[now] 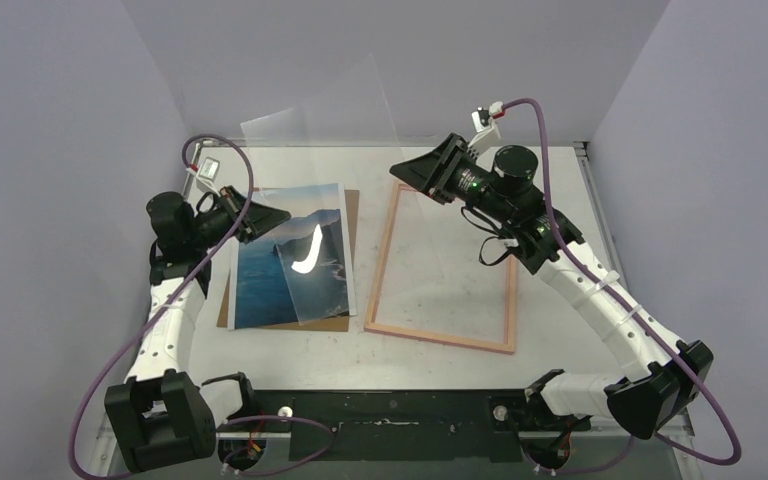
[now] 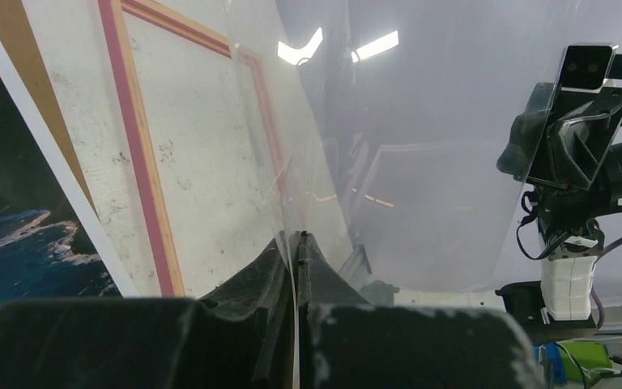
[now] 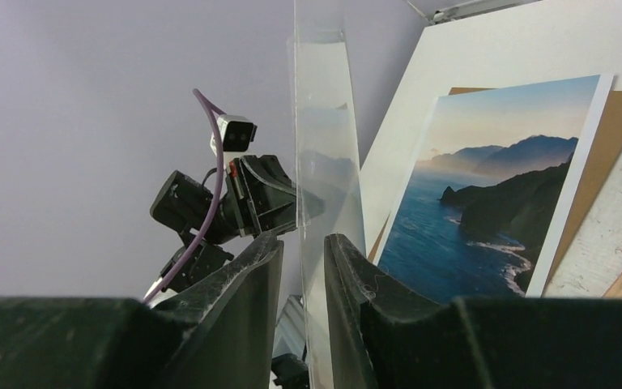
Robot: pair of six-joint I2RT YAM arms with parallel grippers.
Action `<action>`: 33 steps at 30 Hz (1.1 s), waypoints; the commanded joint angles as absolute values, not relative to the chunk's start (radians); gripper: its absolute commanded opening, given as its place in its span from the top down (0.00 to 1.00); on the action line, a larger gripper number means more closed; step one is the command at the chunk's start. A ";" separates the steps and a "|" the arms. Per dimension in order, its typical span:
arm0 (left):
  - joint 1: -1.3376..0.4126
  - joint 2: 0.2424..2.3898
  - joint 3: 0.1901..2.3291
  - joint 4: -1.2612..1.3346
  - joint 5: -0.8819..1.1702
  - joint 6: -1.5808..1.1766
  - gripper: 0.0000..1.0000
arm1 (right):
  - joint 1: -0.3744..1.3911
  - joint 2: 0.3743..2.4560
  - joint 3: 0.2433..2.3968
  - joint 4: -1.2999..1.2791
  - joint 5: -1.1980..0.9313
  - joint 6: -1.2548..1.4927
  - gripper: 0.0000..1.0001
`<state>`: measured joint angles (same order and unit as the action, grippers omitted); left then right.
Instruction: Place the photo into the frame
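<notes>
**A:** On the left, your left gripper (image 2: 296, 239) has its jaws clamped tight on the clear pane (image 2: 421, 121), lifted off the counter (image 1: 545, 345).

**B:** And the photo (image 1: 280, 265)?

**A:** It's flat on the brown board (image 1: 352, 210), with the frame (image 1: 381, 260) just right of it. I'd say you're handling the pane; next, lower it onto the photo.

**B:** Right gripper (image 3: 304, 237)?

**A:** Its jaws are narrowly apart, with the pane loose between them.

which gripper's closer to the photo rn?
Left. The left gripper hangs over the photo, at its far edge; the right gripper is above the frame, at its far corner.
</notes>
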<state>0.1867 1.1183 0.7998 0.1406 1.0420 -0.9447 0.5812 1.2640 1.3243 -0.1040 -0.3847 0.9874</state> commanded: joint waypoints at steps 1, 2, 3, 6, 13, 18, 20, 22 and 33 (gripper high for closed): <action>0.185 1.092 0.866 0.156 1.072 -0.922 1.00 | 0.582 1.256 1.317 -0.045 -0.445 0.976 0.72; 0.184 1.092 0.867 0.156 1.076 -0.925 1.00 | 0.582 1.259 1.314 -0.050 -0.446 0.971 0.71; 0.184 1.092 0.869 0.159 1.082 -0.928 1.00 | 0.581 1.263 1.313 -0.058 -0.449 0.965 0.70; 0.185 1.093 0.873 0.165 1.100 -0.940 1.00 | 0.578 1.273 1.314 -0.099 -0.446 0.935 0.70; 0.184 1.098 0.903 0.116 1.106 -0.915 1.00 | 0.555 1.273 1.330 -0.179 -0.426 0.872 0.92; 0.171 1.120 0.969 -0.122 1.069 -0.749 0.91 | 0.540 1.268 1.324 -0.223 -0.423 0.833 0.95; 0.153 1.141 1.002 -0.237 1.031 -0.657 0.86 | 0.533 1.260 1.302 -0.228 -0.420 0.830 0.95; 0.136 1.166 1.024 -0.322 0.990 -0.597 0.80 | 0.530 1.244 1.269 -0.225 -0.415 0.831 0.95; -0.053 1.341 1.131 -0.585 0.739 -0.347 0.06 | 0.497 1.093 1.030 -0.174 -0.265 0.869 0.95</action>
<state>0.0170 1.2873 1.0286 -0.4618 0.8581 -0.4915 0.5213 1.1740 1.0828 -0.2390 -0.3496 0.8581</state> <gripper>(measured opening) 0.773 0.062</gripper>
